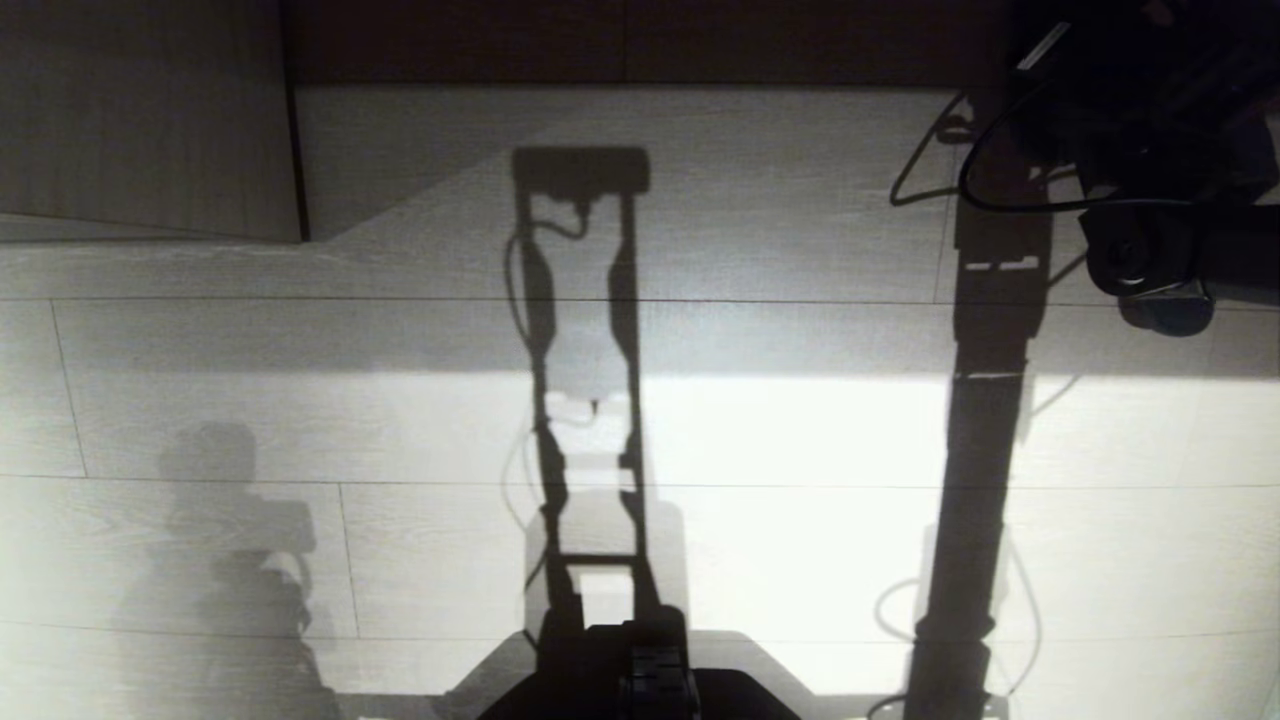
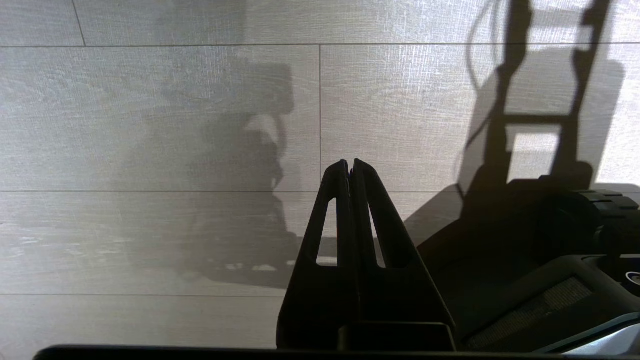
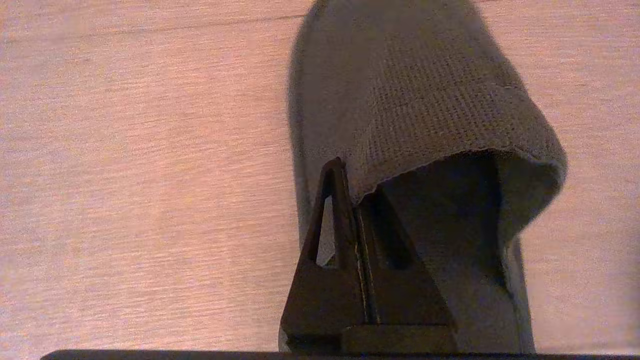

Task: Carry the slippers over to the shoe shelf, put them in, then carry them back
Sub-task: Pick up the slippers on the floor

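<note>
The right wrist view shows one dark grey fabric slipper (image 3: 415, 100) lying on a pale wood-grain floor (image 3: 140, 175). Its rounded closed toe points away from the camera and its open back faces the right claw (image 3: 356, 200). The claw's two dark fingers are pressed together on the edge of the slipper's upper, at the side of the opening: one finger (image 3: 332, 210) is outside the fabric, the other is tucked inside under the rim. The woven upper arches above the insole, whose dark hollow shows just beside the claw. Only this one slipper can be seen; its partner appears in no view.

In the head view the right arm (image 1: 1140, 230) is a dark mass at the upper right corner, with cables looping from it, and the slipper itself is hidden there. Pale floor planks (image 1: 800, 450) fill most of the picture, crossed by long shadows of the robot's frame. A pale wood-grain panel (image 1: 140, 110) stands at the upper left, with a dark band along the top edge; what it belongs to cannot be told.

The left wrist view shows the left claw (image 2: 350, 170) with its fingers pressed together and empty, hanging above bare floor planks (image 2: 150, 125), beside the robot's dark base (image 2: 525, 240).
</note>
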You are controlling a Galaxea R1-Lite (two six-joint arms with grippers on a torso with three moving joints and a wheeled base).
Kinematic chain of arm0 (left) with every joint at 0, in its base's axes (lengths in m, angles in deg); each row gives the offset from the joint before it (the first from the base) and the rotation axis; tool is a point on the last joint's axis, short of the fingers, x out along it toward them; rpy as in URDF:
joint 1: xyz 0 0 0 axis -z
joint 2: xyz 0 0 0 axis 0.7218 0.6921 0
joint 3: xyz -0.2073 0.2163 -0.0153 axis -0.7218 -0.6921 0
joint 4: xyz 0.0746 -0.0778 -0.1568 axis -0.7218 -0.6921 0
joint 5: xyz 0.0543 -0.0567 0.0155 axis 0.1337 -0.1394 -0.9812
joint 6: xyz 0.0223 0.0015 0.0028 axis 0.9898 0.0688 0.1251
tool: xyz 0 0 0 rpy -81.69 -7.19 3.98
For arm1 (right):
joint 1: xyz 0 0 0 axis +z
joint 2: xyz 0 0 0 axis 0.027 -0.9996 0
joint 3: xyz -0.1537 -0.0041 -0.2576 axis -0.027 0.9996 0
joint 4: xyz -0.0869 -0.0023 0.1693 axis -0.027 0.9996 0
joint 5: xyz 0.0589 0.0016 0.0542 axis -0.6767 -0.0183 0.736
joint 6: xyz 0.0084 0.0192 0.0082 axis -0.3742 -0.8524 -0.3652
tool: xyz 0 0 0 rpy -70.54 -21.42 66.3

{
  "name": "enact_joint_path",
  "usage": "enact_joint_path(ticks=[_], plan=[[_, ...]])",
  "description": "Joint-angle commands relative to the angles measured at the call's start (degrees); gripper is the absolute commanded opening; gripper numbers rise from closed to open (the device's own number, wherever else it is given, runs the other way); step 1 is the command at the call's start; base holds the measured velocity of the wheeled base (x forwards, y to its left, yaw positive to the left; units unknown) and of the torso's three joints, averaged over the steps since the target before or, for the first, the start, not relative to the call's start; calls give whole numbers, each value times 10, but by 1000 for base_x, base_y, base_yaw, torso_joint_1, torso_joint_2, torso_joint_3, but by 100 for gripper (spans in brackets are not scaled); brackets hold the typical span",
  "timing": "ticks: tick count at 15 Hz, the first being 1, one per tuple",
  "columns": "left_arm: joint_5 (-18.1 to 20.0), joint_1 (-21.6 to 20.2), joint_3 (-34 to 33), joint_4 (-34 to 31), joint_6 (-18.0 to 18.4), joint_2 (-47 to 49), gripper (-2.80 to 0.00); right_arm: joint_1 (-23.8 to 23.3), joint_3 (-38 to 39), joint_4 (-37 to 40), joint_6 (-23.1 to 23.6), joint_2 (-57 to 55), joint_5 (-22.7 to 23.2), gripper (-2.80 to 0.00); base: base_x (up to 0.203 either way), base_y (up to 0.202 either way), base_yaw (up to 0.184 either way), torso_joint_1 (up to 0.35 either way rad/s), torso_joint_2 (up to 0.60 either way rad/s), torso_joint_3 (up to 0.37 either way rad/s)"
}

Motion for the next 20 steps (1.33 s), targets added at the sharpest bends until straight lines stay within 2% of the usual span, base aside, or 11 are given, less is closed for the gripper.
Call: enact_joint_path(ticks=[1, 9, 20], plan=[[0, 0, 0, 0, 0, 0, -280, 0, 31, -4, 3, 25, -14, -280, 0, 0, 0, 0, 0, 0], [0, 0, 0, 0, 0, 0, -280, -15, 110, -1, 18, 64, -43, -280, 0, 0, 0, 0, 0, 0], [0, 0, 0, 0, 0, 0, -280, -21, 156, 7, 20, 69, -70, -280, 0, 0, 0, 0, 0, 0]])
